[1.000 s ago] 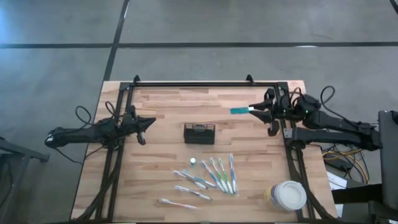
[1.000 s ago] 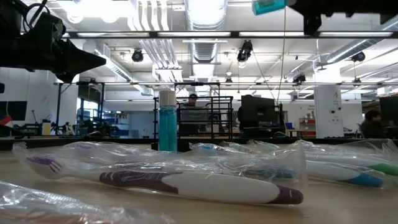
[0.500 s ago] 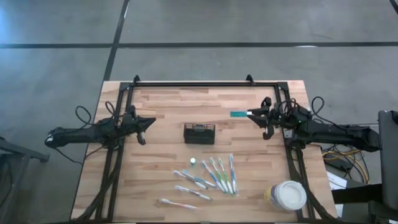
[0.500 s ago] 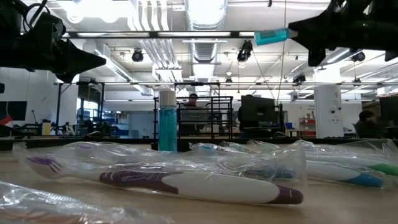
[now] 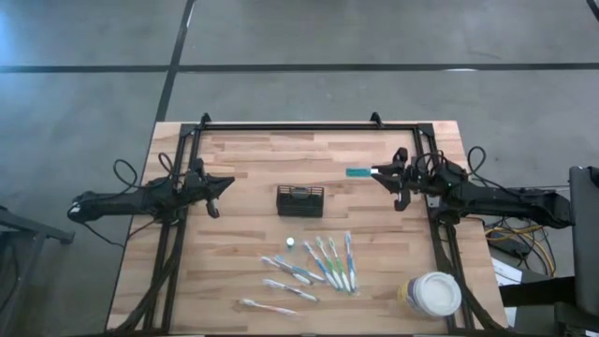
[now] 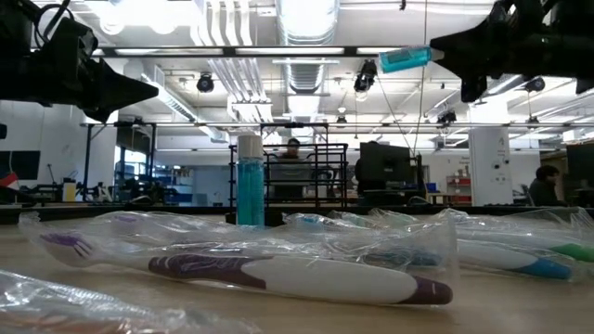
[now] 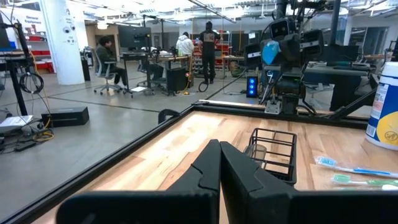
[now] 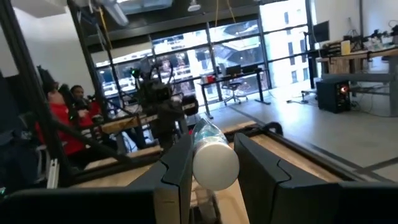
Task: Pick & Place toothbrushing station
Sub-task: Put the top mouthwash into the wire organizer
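In the low view the toothbrushing station (image 5: 300, 200) hides behind bagged toothbrushes (image 6: 278, 269); the right arm is cut off at two o'clock, the blurred wrapper at seven o'clock

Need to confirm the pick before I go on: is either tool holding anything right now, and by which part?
The right tool holds a small teal tube by its white capped end, raised above the table. The left tool is shut on nothing.
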Controlling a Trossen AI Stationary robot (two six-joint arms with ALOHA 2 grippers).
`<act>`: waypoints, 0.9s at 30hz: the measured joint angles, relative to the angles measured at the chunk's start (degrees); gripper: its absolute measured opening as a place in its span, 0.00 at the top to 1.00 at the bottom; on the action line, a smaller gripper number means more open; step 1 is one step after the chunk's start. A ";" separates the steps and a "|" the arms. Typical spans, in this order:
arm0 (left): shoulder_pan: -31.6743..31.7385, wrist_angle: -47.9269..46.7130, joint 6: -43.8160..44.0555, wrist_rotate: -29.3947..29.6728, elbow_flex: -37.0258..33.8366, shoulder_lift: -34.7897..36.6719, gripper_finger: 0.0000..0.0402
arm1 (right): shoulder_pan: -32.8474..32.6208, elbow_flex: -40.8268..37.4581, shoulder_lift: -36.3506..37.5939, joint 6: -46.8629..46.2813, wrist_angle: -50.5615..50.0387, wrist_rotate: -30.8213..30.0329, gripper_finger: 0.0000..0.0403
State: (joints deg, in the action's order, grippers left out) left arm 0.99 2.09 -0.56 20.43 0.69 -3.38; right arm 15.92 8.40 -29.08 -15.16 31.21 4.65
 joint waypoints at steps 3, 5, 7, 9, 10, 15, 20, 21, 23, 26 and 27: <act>0.00 0.12 -0.02 0.00 -0.02 0.00 0.99 | 0.04 5.55 -0.46 -0.18 -8.42 -1.81 0.78; 0.01 0.34 -0.02 0.02 -0.04 0.00 0.99 | 0.04 11.32 -2.21 1.50 -16.73 -1.97 0.78; 0.00 0.42 -0.02 0.01 -0.05 0.00 0.99 | 0.00 17.87 -5.29 2.91 -25.31 -3.07 0.78; 0.00 0.45 0.01 0.02 -0.07 0.00 0.99 | 0.02 24.54 -9.60 4.62 -32.18 -3.64 0.78; 0.00 0.46 0.07 0.00 -0.07 0.00 0.99 | 0.04 27.93 -11.96 5.69 -35.75 -3.77 0.78; 0.00 0.48 0.24 0.01 -0.07 0.00 0.99 | -0.02 45.18 -25.80 10.05 -54.06 -3.51 0.78; 0.00 0.46 0.27 0.00 -0.07 0.00 0.99 | -0.54 60.97 -40.22 12.86 -69.77 -3.37 0.78; 0.00 0.46 0.29 0.00 -0.07 0.01 0.99 | -0.97 64.04 -43.02 13.77 -71.60 -3.34 0.78; 0.00 0.46 0.30 0.00 -0.07 0.01 0.99 | -1.87 69.91 -48.08 15.45 -74.31 -3.31 0.78; 0.00 0.44 0.35 0.00 -0.07 0.00 0.99 | -3.38 79.21 -55.19 17.13 -78.54 -3.17 0.77; 0.00 0.44 0.45 0.00 -0.07 0.00 0.99 | -4.00 82.32 -57.46 17.74 -80.25 -3.18 0.77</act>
State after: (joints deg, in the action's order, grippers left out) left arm 0.99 2.52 -0.11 20.43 0.62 -3.38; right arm 11.92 90.72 -86.54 2.58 -49.04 1.48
